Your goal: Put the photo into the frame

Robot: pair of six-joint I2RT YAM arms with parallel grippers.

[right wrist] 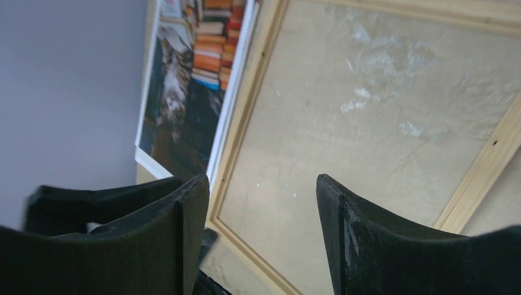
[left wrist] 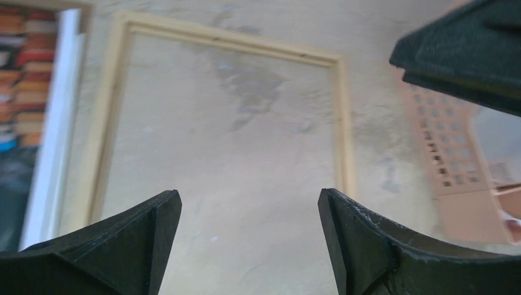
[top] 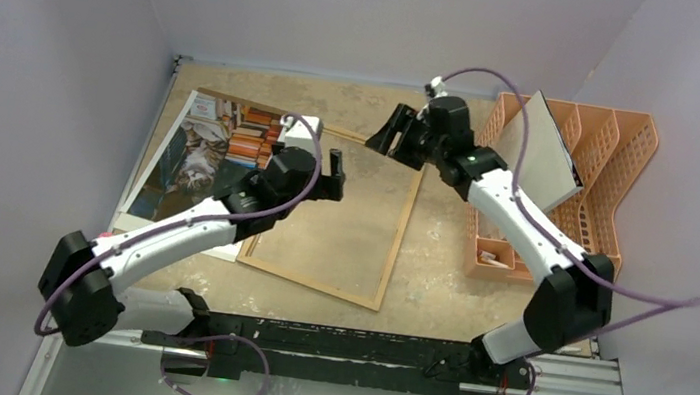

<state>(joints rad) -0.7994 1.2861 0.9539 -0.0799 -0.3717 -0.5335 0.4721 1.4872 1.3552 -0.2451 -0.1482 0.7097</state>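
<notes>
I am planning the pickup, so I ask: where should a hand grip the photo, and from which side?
Probably the near short edge of the photo, from the near side, left hand: it lies flat, right edge beside the frame, left edge by the wall.

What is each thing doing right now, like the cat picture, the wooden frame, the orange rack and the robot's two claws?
Thin light-wood rectangular frame: lying flat, nothing in it.
Paper cat-and-books photo: lying flat beside the frame, not inside.
Orange plastic file rack: holding a leaning grey-white board.
Left gripper: open, empty.
Right gripper: open, empty.
</notes>
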